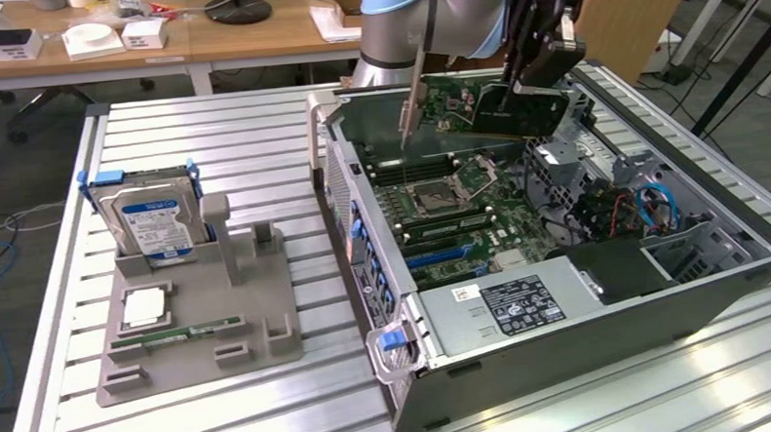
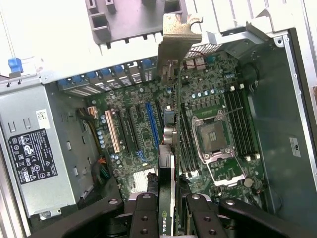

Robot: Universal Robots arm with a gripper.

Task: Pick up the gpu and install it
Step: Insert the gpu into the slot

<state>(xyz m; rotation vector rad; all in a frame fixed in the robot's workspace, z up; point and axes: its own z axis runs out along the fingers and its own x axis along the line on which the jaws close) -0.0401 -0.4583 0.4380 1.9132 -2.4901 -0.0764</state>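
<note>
Hanging over the open case (image 1: 701,290), the gpu (image 1: 492,104) is clamped in the gripper (image 1: 535,68), well above the motherboard (image 1: 451,208). In the wrist view the card (image 2: 171,119) is seen edge-on, pinched between the two black fingers (image 2: 144,218), with its silver bracket (image 2: 177,32) at the far end from the gripper, toward the case's rear wall. The blue slot (image 2: 152,124) lies just beside the card's line in that view; how far above the slot the card sits I cannot tell.

The card looks light and stiff, so it should ride in the grasp without sagging. It is likely fragile all the same: a thin board with small parts on its face and exposed contacts along one edge. The black cooler (image 1: 521,112) appears the safest place to squeeze, and the grip seems to sit at that end. A flat-sided hold could let the card twist if it meets the slot crooked.

On the grey tray (image 1: 280,323), outside the case, the hard drive (image 1: 151,216) stands upright.
</note>
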